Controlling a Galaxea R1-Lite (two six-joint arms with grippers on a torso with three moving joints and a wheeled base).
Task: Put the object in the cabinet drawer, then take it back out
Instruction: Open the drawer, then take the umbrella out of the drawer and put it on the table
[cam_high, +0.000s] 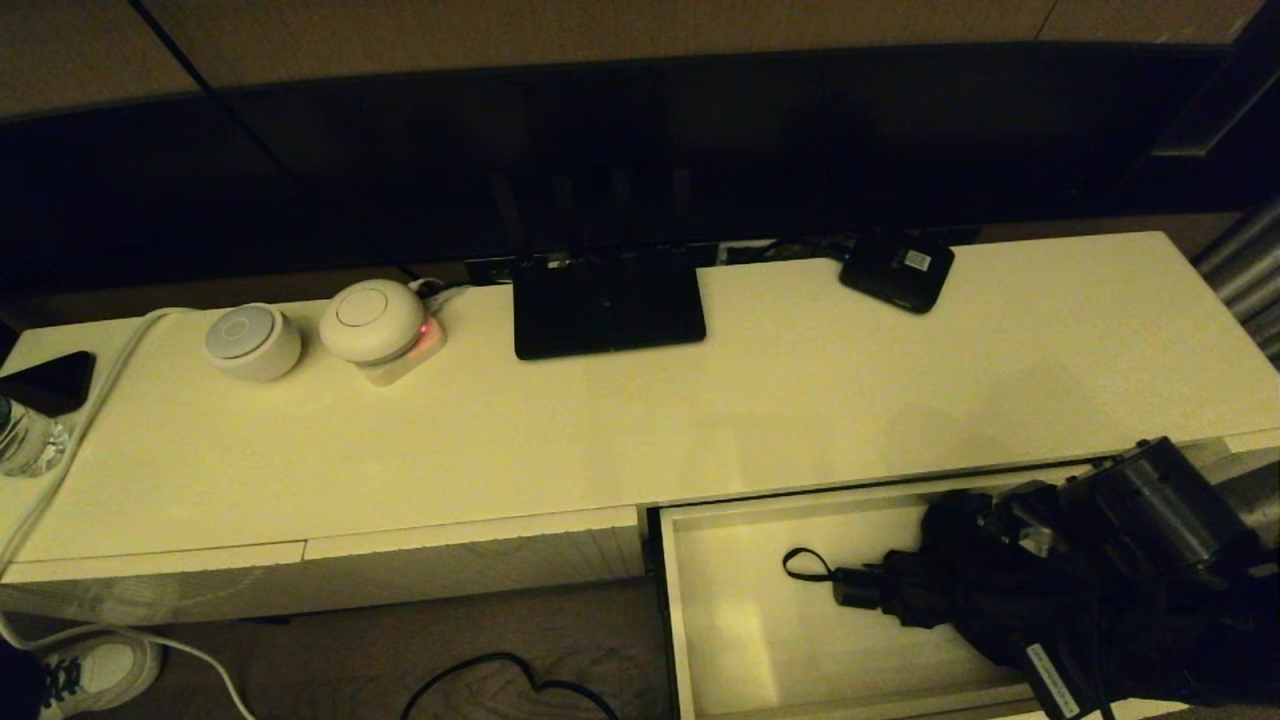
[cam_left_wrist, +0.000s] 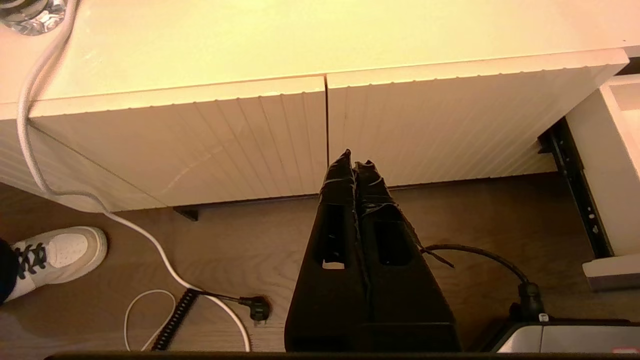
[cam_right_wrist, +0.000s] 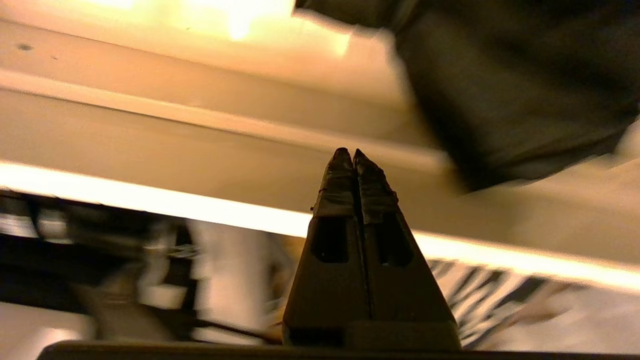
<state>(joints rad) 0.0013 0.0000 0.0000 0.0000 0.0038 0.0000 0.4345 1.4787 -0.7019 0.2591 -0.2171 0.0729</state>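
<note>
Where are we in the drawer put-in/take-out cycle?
Put-in looks done: the umbrella lies inside the open drawer. The right end effector is shut and empty beside the umbrella. The left end effector is parked low by the closed fronts. Left: grasp and lift out.
</note>
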